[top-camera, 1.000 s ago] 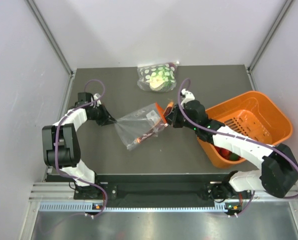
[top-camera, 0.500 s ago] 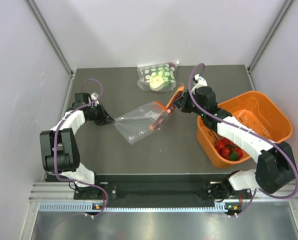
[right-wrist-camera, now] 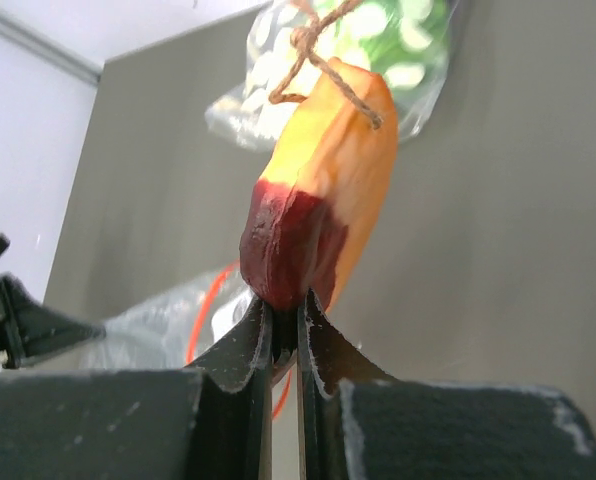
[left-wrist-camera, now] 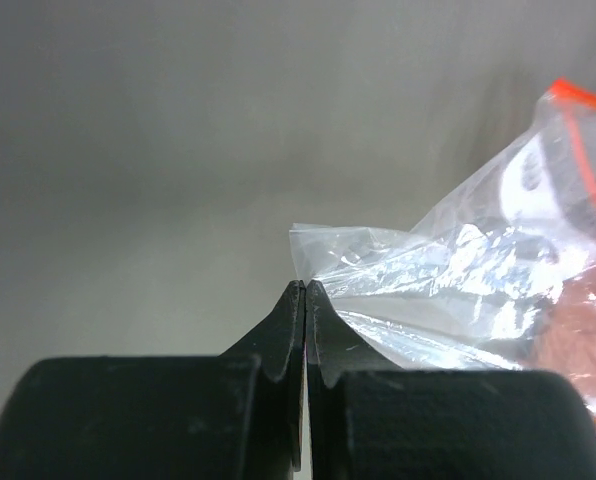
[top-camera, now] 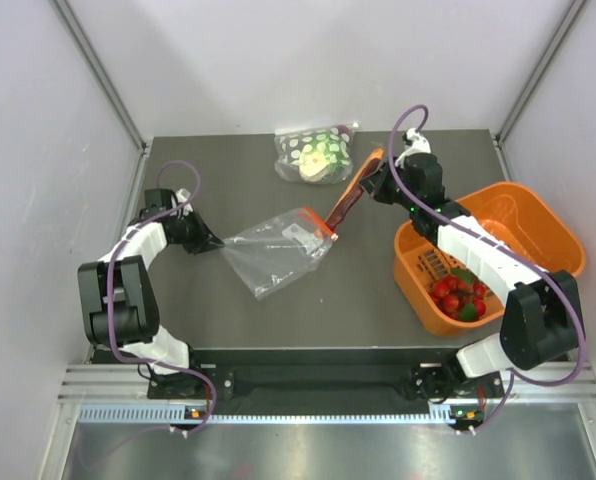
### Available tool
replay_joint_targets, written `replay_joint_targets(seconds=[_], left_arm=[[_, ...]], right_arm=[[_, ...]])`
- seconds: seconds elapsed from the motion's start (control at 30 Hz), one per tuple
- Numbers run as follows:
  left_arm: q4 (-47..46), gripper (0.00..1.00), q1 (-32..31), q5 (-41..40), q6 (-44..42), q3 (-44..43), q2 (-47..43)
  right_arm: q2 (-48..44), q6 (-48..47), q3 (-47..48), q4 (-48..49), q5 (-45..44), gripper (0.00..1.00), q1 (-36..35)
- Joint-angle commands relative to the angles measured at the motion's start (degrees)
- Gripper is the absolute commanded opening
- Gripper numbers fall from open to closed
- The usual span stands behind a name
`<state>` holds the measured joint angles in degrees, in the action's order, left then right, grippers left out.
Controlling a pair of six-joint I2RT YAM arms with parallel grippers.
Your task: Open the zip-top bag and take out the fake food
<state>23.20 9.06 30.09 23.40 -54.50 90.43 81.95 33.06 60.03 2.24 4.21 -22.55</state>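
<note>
From where I stood, the zip-top bag (top-camera: 278, 250) lay crumpled on the dark bench (top-camera: 368, 300), a little left of the middle, with its red-orange zip strip at the end facing the right arm. The left hand (top-camera: 213, 243) was low at the bag's far-left corner. In the left wrist view its fingers (left-wrist-camera: 296, 300) were pressed flat together with the clear film of the bag (left-wrist-camera: 458, 270) running right up to their tips, so it was pinching that corner.

The right hand (top-camera: 370, 185) was raised over the back of the bench. It gripped the elongated piece (top-camera: 350, 200) of fake food tightly partway along. The piece was dark reddish-brown along one side and orange along the other, with a bit of brown string at its tip. It hung slanted in the air, between the bag's zip end and the spotted bag (top-camera: 316, 152) at the back edge. I could not tell whether it touched the zip strip.

The red berry pieces (top-camera: 456, 298) sat in the near corner of the orange basket (top-camera: 538, 215) on the right side of the bench, well apart from the bag.
</note>
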Motion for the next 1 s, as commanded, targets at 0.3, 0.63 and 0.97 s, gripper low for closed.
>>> replay_joint_targets(seconds=[0.3,0.63,0.97], left_arm=[[-0.44,0.0,4.03,-0.12,-0.9,0.45,-4.74],[1.05,0.0,5.97,-1.43,-0.98,-1.48,-6.32],[2.73,0.0,6.32,-5.12,-1.6,-3.07,-7.29]], right_arm=[[-0.21,-4.14,10.28,-0.47,2.38,0.0,10.76],[-9.78,-9.85,13.88,-14.09,7.66,0.0,18.41],[-27.17,-12.84,12.84,-35.45,7.31,0.0,21.66]])
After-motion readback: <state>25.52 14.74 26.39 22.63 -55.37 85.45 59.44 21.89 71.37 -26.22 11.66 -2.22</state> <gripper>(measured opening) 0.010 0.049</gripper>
